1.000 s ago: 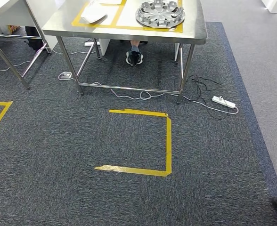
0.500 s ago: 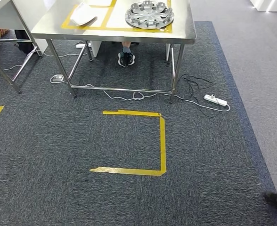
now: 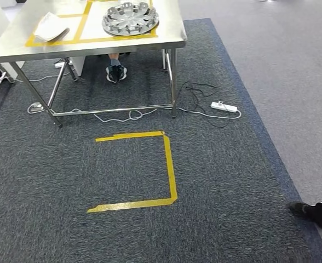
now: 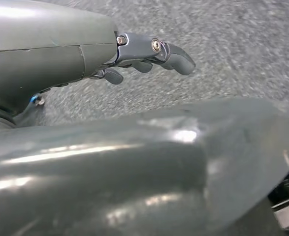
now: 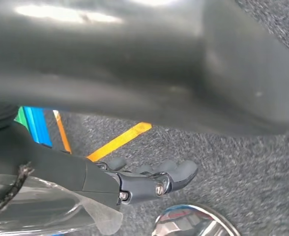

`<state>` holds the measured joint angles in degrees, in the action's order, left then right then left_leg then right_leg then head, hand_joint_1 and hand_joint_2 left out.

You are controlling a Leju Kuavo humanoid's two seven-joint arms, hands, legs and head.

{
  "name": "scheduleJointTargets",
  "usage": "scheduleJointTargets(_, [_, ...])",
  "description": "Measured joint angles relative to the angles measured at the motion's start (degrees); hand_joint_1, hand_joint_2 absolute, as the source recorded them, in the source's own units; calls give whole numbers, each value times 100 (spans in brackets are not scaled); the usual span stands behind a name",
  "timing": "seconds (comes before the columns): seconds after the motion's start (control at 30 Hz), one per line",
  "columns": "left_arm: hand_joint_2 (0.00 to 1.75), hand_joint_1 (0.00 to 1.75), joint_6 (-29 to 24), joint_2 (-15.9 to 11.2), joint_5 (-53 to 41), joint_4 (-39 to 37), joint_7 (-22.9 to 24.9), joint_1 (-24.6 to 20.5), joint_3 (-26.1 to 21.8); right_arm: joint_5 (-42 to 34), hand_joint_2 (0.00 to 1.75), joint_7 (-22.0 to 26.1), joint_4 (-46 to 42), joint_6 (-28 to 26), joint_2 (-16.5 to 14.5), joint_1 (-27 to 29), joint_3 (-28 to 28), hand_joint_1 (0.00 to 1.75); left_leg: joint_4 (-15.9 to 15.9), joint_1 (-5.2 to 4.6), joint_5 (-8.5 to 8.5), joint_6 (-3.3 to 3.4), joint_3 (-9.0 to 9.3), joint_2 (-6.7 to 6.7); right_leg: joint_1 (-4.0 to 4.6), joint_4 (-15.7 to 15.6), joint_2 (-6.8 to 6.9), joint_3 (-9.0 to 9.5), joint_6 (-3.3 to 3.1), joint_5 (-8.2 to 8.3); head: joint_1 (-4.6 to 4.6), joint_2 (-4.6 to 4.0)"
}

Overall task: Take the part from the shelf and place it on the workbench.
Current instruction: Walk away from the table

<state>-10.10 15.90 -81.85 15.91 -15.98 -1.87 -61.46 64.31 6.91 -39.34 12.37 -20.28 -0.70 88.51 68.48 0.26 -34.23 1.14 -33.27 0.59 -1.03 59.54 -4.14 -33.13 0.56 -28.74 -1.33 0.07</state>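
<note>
Between the earlier frames and now, the whole head view shifts leftward: the camera has turned, not the things. At 11 o'clock lies a white sheet (image 3: 52, 27) on the tabletop (image 3: 167, 38), inside yellow tape outlines. At 12 o'clock on the same tabletop rests a silver wheel cover (image 3: 130, 18), which appears to be the part, or one like it; no shelf can be seen. Shoes (image 3: 116, 73) of a seated person sit beneath. A taped floor square (image 3: 170, 170) lies at centre, a power strip (image 3: 224, 107) at 2 o'clock, another shoe (image 3: 302, 209) at 4 o'clock. The left hand (image 4: 146, 54) hangs over carpet, fingers loosely spread, holding nothing; the right hand (image 5: 154, 179) likewise. Judged by look, the cover is light, stiff, thin plastic, smooth and somewhat slippery; opposite rim edges offer the safest hold.
</note>
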Motion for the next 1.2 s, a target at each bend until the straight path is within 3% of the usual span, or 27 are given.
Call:
scheduleJointTargets(0.07, [0, 0, 0, -3, 0, 2, 0, -1, -3, 2, 0, 0, 8, -8, 3, -11, -2, 0, -658, -27, 351, 128, 230, 283, 15, 4, -143, 4, 9, 7, -8, 0])
scheduleJointTargets(0.13, [0, 0, 0, -4, 3, 5, 2, -7, -9, 4, 0, 0, 19, -15, 8, -18, -2, 0, -910, -43, 405, 170, 305, 435, -5, -2, -265, -40, 56, 34, 7, 0])
scheduleJointTargets(0.2, [0, 0, 0, 2, 11, 7, 5, -15, -13, 5, 0, 0, 26, -20, 11, -2, 1, 0, -1006, -41, 439, 135, 327, 332, -27, -19, -318, -113, 125, 62, 26, 0])
scheduleJointTargets(0.27, [0, 0, -1, 10, 15, 8, 5, -10, -15, 4, 0, 1, 30, -35, 14, 1, 1, 0, -1104, -19, 499, 129, 354, 179, -13, 184, -50, -257, 172, -89, -1, 0])
scheduleJointTargets(0.33, [0, 0, -1, 14, 16, 9, 5, 13, -17, 3, 0, 2, 33, -46, 20, -29, -1, 0, -1138, -22, 518, 142, 357, -11, -5, 801, 284, -555, 214, -450, -29, 0])
scheduleJointTargets(0.4, [0, 0, 0, 10, 17, 9, 5, 31, -20, 2, 0, 2, 38, -46, 27, -32, -1, 0, -1136, -42, 513, 148, 345, -205, -10, 1394, 373, -814, 257, -683, -32, 0])
scheduleJointTargets(0.43, [0, 0, 0, 9, 17, 9, 5, 31, -21, 1, 0, 2, 42, -46, 30, -18, -1, 0, -1135, -50, 509, 149, 341, -291, -11, 1437, 391, -807, 268, -654, -32, 0])
scheduleJointTargets(0.47, [0, 0, 0, 9, 17, 9, 5, 29, -22, 1, 0, 2, 45, -47, 33, -4, -1, 0, -1134, -55, 504, 146, 342, -373, -10, 1253, 420, -680, 269, -532, -34, 0])
scheduleJointTargets(0.5, [0, 0, 0, 10, 17, 9, 5, 26, -22, 1, 0, 2, 48, -48, 37, 3, -1, 0, -1132, -62, 496, 138, 356, -447, -7, 875, 492, -444, 260, -355, -34, 0])
scheduleJointTargets(0.57, [0, 0, 0, 12, 17, 9, 5, 24, -22, 1, 0, 4, 52, -50, 44, -13, -2, 0, -1121, -91, 468, 98, 386, -569, 18, 116, 737, 17, 190, -137, -27, 0])
scheduleJointTargets(0.63, [0, 0, -1, 10, 17, 9, 5, 17, -22, 0, 0, 8, 56, -52, 47, -27, -2, 0, -1111, -117, 452, 47, 417, -659, 44, -155, 837, 167, 97, -103, -10, 0])
scheduleJointTargets(0.7, [0, 0, -2, 8, 17, 10, 5, 8, -22, -1, 0, 9, 57, -52, 48, -14, 1, 0, -1115, -115, 442, -4, 448, -738, 43, -168, 723, 143, 33, -72, -3, 0])
scheduleJointTargets(0.77, [0, 0, -11, 6, 20, 15, 4, 3, -23, -1, 0, 6, 59, -55, 48, -4, 1, 0, -978, -94, 290, -78, 416, -590, 13, -196, 609, 154, -28, -36, 13, 0])
scheduleJointTargets(0.83, [0, 0, -20, 2, 24, 17, 4, 5, -24, -1, 0, 5, 62, -58, 48, -17, 1, 0, -382, -57, -98, -142, 176, -277, -12, -210, 481, 153, -79, 2, 37, 0])
scheduleJointTargets(0.9, [0, 0, -22, -2, 27, 17, 4, 13, -26, -1, 0, 6, 67, -60, 48, -22, 1, 0, 342, -30, -406, -163, -137, -132, -13, -206, 336, 125, -96, 20, 42, 0])
scheduleJointTargets(0.93, [0, 0, -22, -3, 27, 17, 4, 16, -27, -1, 0, 6, 68, -60, 48, -16, 1, 0, 476, -22, -392, -164, -196, -113, -13, -204, 256, 120, -91, 27, 42, 0])
scheduleJointTargets(0.97, [0, 0, -22, -3, 28, 17, 4, 16, -27, -1, 0, 5, 69, -61, 48, -9, 1, 0, 372, -16, -255, -158, -150, -98, -13, -203, 172, 121, -81, 34, 40, 0])
scheduleJointTargets(1.0, [0, 0, -22, -4, 28, 17, 4, 15, -27, -1, 0, 5, 71, -61, 48, -6, 1, 0, 67, -9, -34, -145, -13, -59, -13, -202, 86, 127, -69, 42, 40, 0])
scheduleJointTargets(1.07, [0, 0, -22, -4, 28, 17, 4, 12, -28, -1, 0, 5, 74, -61, 48, -15, -1, 0, -697, 10, 347, -106, 318, 195, -15, -195, -76, 118, -31, 62, 37, 0])
scheduleJointTargets(1.13, [0, 0, -23, -3, 29, 17, 5, 5, -28, -2, 0, 6, 78, -61, 48, -24, -1, 0, -1067, 13, 439, -74, 455, 392, -24, -191, -208, 61, 43, 99, 35, 0])
scheduleJointTargets(1.2, [0, 0, -23, 3, 32, 17, 5, -5, -30, -3, 0, 7, 81, -62, 48, -6, 1, 0, -1123, 5, 449, -30, 449, 330, -45, -213, -314, -3, 135, 147, 37, 0])
